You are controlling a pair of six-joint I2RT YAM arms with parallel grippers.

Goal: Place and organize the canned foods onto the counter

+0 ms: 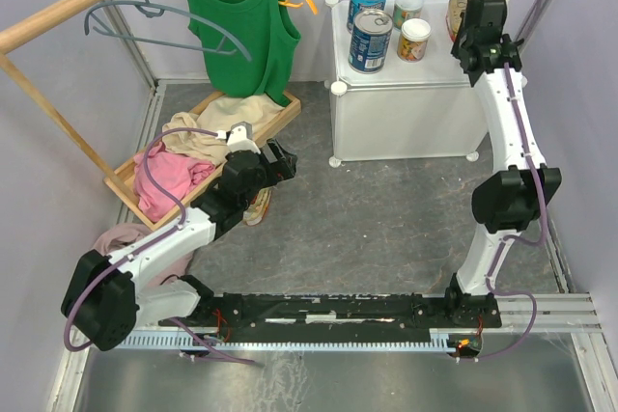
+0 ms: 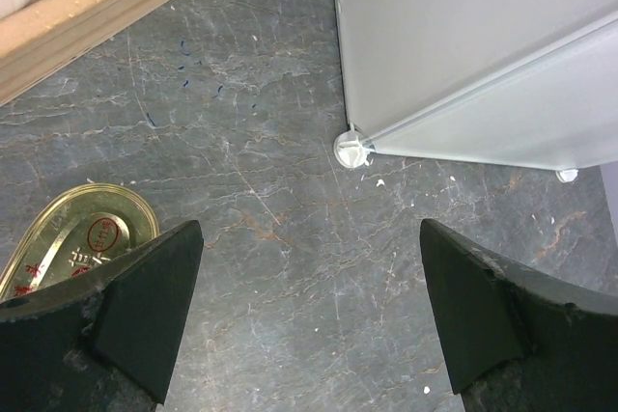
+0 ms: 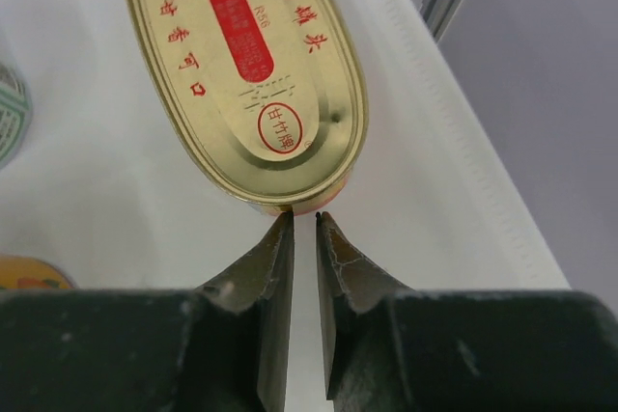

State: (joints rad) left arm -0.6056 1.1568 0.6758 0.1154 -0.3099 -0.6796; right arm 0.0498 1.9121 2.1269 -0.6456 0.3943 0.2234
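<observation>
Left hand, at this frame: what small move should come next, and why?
Probably shift the left hand over the oval tin on the floor: its fingers stand open and empty, and the tin lies off to one side, half behind one finger, not between them.

The grey table (image 1: 386, 219) carries the counter (image 1: 406, 118), a wooden tray (image 1: 286, 108) and one oval tin (image 2: 77, 229).
</observation>
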